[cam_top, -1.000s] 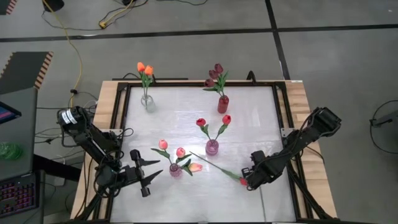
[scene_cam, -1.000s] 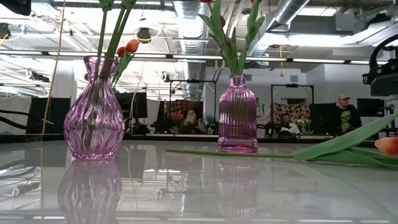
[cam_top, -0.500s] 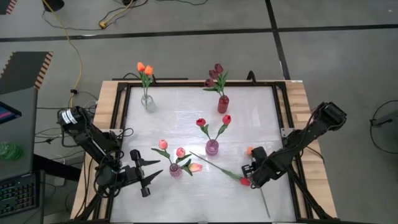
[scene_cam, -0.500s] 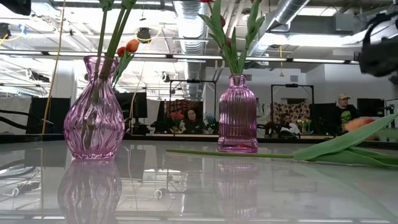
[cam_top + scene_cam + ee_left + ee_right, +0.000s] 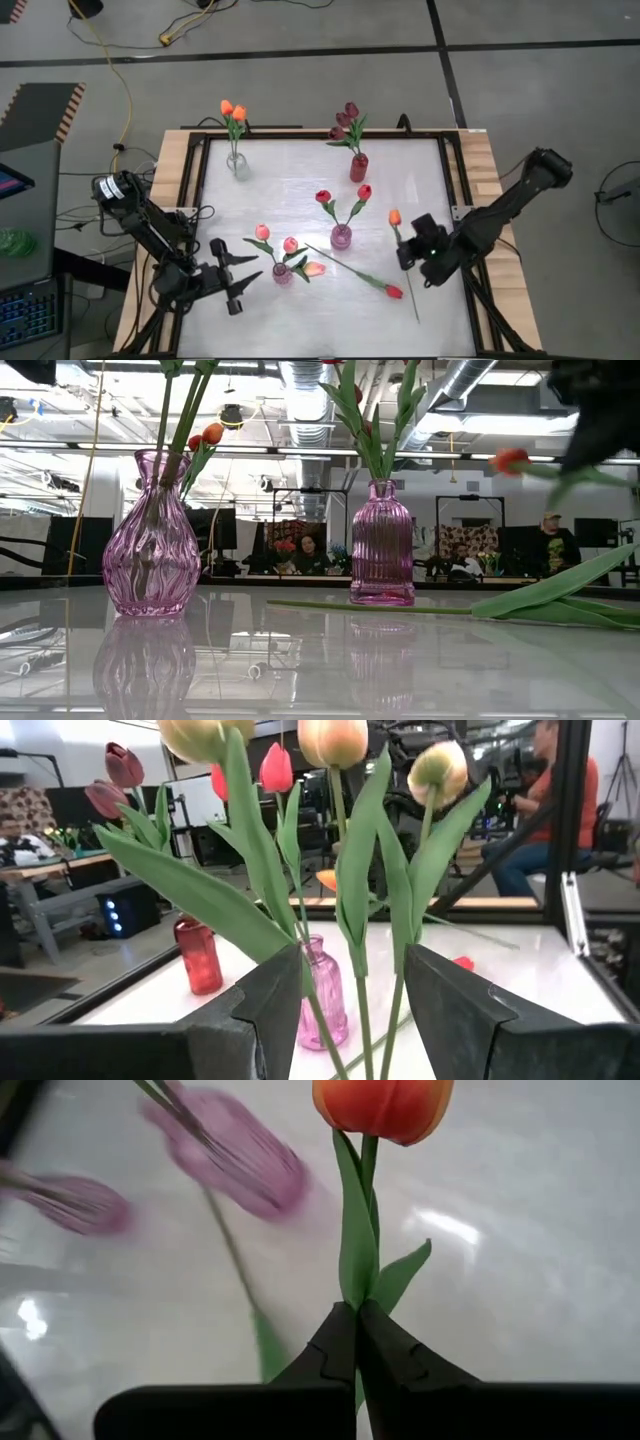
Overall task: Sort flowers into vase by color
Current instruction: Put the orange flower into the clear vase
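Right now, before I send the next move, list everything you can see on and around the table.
Clear vase: one, far left, holding two orange tulips.
Red vase: one, far middle, dark maroon tulips.
Pink vase: one, centre, two red tulips.
Second pink vase: one, near left, pink tulips.
Loose red tulip: one, lying flat near the right arm.
Orange tulip: one, lifted.
People: two, in the background.
Left pincer: open, near left, idle.
Right pincer: shut on the orange tulip's stem.
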Tool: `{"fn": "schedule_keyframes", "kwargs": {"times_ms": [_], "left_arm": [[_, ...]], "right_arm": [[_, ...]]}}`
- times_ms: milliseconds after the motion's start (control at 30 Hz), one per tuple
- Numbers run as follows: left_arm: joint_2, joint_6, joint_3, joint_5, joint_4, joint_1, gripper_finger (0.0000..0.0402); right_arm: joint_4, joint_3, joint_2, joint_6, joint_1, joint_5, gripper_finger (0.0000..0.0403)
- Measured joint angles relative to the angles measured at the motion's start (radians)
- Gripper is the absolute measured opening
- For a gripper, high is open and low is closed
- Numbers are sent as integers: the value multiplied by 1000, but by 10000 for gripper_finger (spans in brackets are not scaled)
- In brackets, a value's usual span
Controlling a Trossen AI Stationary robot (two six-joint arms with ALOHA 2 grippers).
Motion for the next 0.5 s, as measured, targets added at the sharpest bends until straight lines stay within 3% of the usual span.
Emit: {"fn": "schedule_keyframes", "kwargs": {"times_ms": [233, 500], "left_arm": [[0, 154, 0, 8, 191, -1, 165], [-123, 205, 3, 20, 188, -2, 165]], "right_arm": [[39, 0, -143, -197, 0, 155, 30], [204, 0, -263, -537, 0, 291, 31]]}}
